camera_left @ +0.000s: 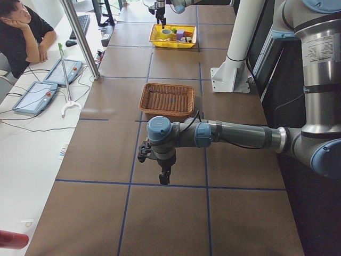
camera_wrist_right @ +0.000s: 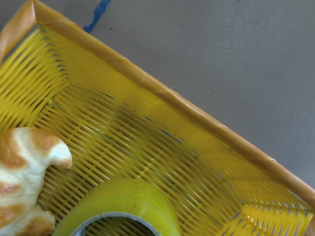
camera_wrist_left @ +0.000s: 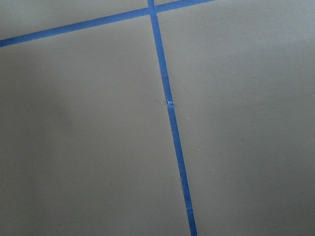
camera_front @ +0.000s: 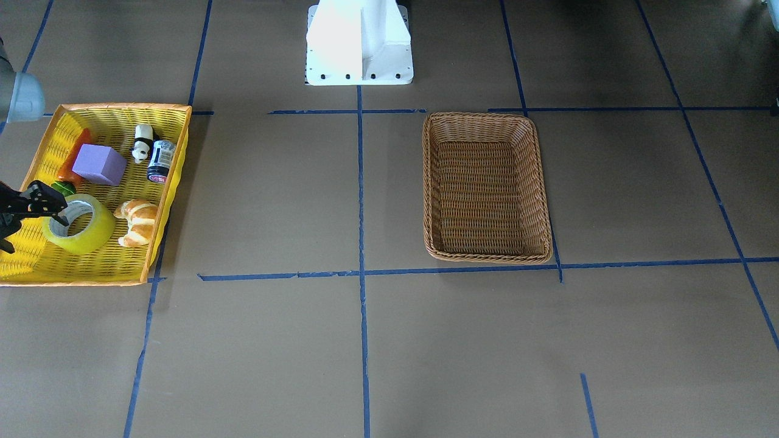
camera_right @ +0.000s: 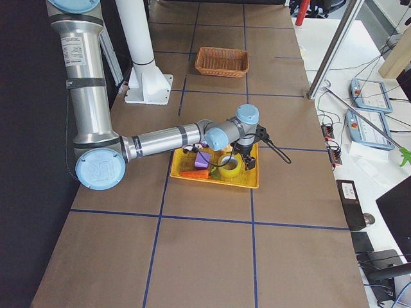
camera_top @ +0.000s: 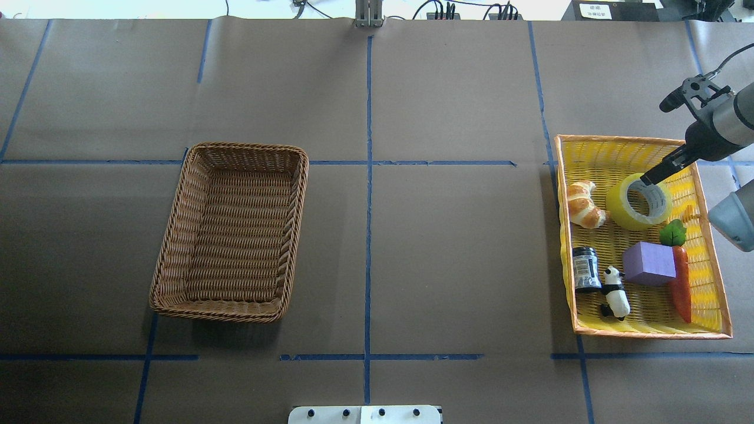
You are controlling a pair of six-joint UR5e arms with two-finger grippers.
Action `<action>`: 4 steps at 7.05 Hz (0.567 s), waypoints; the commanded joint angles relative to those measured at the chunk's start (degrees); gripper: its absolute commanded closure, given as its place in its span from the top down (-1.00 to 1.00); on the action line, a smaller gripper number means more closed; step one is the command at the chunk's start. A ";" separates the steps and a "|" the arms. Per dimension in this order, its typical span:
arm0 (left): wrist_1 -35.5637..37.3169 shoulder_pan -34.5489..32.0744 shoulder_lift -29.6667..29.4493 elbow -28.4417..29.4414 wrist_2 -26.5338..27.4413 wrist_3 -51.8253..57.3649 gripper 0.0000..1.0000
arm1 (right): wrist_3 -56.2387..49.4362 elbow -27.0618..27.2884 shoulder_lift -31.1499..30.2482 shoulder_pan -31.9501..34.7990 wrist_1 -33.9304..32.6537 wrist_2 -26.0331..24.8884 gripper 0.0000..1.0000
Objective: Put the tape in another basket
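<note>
The right gripper (camera_top: 652,175) reaches down into the yellow mesh basket (camera_top: 624,140) on the right side of the table (camera_top: 447,253). Its fingers are spread. One tip sits at the hole of the tape (camera_top: 617,203) and the other outside the roll, not clamped on it. The tape lies flat in the far half of that basket, with a croissant (camera_top: 582,204) just to its left. Nearer in the same basket are a purple block (camera_top: 648,263), a toy carrot (camera_top: 681,282), a dark jar (camera_top: 585,269) and a panda figure (camera_top: 615,291). The brown wicker basket (camera_top: 177,247) stands well apart on the left half. The left gripper (camera_left: 164,178) hangs over bare table, and I cannot tell how its fingers stand.
</note>
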 commanded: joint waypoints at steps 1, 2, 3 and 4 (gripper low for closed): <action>-0.01 0.09 0.07 0.01 0.04 0.00 1.00 | 0.62 -2.65 -0.37 -1.38 2.60 0.05 1.00; -0.01 0.09 -0.02 0.10 0.04 0.00 1.00 | 0.53 -3.18 -0.37 -1.82 2.60 0.14 0.99; -0.01 0.00 -0.02 0.10 0.04 0.00 1.00 | 0.44 -4.05 -0.37 -2.61 2.60 0.05 0.89; -0.01 0.09 -0.02 0.19 0.04 0.00 1.00 | 0.01 -4.32 -0.28 -2.70 2.60 0.05 0.57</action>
